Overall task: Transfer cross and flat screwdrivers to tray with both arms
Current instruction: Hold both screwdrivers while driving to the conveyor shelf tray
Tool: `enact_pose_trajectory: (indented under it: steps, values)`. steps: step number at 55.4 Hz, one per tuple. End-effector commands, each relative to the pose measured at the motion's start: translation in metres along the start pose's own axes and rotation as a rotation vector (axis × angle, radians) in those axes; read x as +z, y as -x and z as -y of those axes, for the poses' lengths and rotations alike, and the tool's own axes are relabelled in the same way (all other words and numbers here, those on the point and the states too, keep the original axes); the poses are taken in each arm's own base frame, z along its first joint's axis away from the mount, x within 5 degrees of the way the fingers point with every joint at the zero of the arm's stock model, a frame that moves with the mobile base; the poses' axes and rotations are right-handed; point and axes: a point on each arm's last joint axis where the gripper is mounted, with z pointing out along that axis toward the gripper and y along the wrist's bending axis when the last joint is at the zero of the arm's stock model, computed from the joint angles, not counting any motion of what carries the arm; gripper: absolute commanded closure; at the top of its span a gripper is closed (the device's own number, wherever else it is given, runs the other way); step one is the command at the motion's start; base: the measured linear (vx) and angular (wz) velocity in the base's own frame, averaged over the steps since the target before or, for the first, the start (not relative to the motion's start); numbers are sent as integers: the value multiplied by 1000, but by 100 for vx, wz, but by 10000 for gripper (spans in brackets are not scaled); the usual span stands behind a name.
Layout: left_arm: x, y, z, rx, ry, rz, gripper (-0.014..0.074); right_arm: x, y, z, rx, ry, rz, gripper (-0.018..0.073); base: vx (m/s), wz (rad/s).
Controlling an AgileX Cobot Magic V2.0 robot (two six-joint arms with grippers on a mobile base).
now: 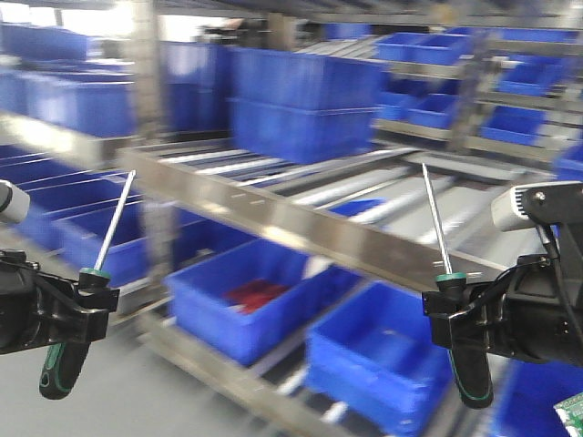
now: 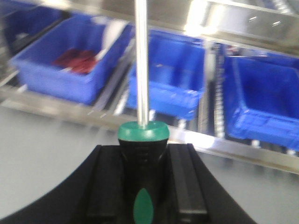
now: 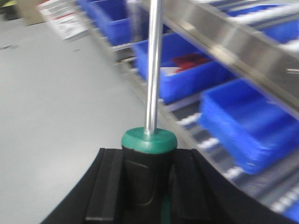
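The left gripper [image 1: 88, 299] has its jaws closed on the black-and-green handle of the left screwdriver [image 1: 64, 362]. Its shaft leans up and to the right, and in the front view the tip sits near the end of the steel shelf rail [image 1: 301, 223]. The right gripper [image 1: 453, 309] clamps the right screwdriver [image 1: 469, 366] the same way, its shaft nearly upright and crossing that rail's edge. The two tools are well apart. Blue bins [image 1: 246, 305] line the racks beyond, with bare grey floor [image 1: 137, 391] below.
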Motion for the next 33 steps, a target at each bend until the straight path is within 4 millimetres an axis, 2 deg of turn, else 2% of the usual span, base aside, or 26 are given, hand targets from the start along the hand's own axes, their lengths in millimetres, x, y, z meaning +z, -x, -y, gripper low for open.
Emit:
enact_pose_trajectory:
  steps: [1,33]
  values:
    - [-13,19,3,-19,5,133,594,-13,20,-1,-6,-13,138,567,37,-80]
    - [-13,19,3,-19,5,133,594,-13,20,-1,-6,-13,138,567,33,-74]
